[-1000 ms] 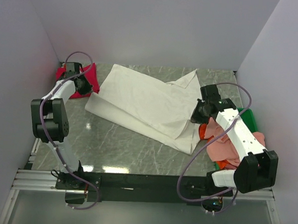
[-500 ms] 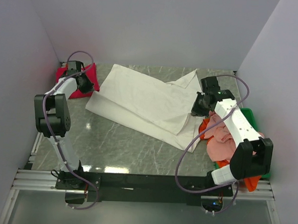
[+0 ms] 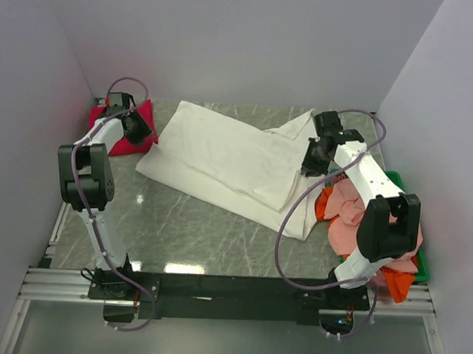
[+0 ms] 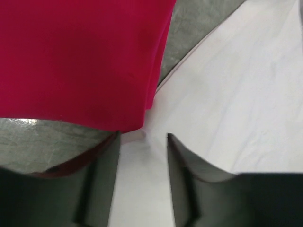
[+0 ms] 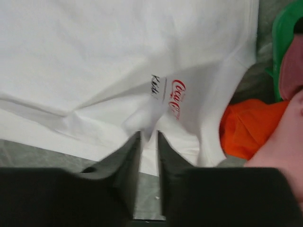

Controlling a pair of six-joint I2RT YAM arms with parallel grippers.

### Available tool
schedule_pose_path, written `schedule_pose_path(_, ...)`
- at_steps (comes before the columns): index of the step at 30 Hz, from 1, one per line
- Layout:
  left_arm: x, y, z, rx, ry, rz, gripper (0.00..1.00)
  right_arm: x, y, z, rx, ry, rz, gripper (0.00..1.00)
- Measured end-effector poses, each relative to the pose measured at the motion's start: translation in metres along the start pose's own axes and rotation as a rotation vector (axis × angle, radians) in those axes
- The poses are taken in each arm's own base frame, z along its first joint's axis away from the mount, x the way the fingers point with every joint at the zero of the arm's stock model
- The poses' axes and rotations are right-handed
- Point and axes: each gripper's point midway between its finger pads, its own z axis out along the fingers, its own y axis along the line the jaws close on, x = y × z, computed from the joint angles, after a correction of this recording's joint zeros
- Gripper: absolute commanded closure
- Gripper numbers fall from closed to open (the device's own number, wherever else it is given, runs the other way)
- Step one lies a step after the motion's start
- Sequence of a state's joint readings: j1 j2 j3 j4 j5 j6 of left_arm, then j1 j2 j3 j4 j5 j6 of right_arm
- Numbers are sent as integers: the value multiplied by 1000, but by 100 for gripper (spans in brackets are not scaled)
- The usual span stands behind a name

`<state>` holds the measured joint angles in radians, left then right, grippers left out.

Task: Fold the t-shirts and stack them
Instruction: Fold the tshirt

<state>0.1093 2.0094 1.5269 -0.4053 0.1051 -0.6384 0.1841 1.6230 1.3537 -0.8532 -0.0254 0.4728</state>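
Where the white t-shirt (image 5: 94,56) puckers | red Coca-Cola script (image 5: 176,97) | black lettering (image 5: 156,86) beside

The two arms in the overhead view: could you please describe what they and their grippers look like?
Both the left arm and right arm have white links joined by chunky black joint housings. A greyish-lilac cable loops loosely along each. The left gripper and right gripper have dark, flat fingers. No markings are visible.
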Motion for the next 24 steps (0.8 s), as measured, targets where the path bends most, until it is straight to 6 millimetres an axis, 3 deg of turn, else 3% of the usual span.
schedule_pose_path(1, -2, -1, 0, -1, -4, -3, 44, -6, 2, 1, -1, -6, 1, 51)
schedule_pose_path(2, -5, -3, -2, 0, -10, -4, 39, -12, 4, 1, -1, -13, 0, 48)
schedule_pose_path(7, -18, -16, -7, 11, -54, 15, 33, -30, 10, 0, -5, -50, -6, 43)
schedule_pose_path(10, -8, -27, -6, 17, -46, 50, 32, -28, 12, -3, -26, -62, -12, 43)
schedule_pose_path(13, 15, -34, -5, 29, -14, 84, 32, -4, 12, 1, -57, -26, -27, 47)
schedule_pose_path(19, 76, -23, 2, 13, 106, 120, 32, 79, 23, 22, -136, 160, -104, 50)
schedule_pose_path(21, 88, -14, 3, -1, 137, 120, 32, 97, 29, 25, -166, 207, -123, 50)
schedule_pose_path(24, 92, -10, 4, -8, 147, 128, 32, 113, 40, 28, -202, 251, -132, 50)
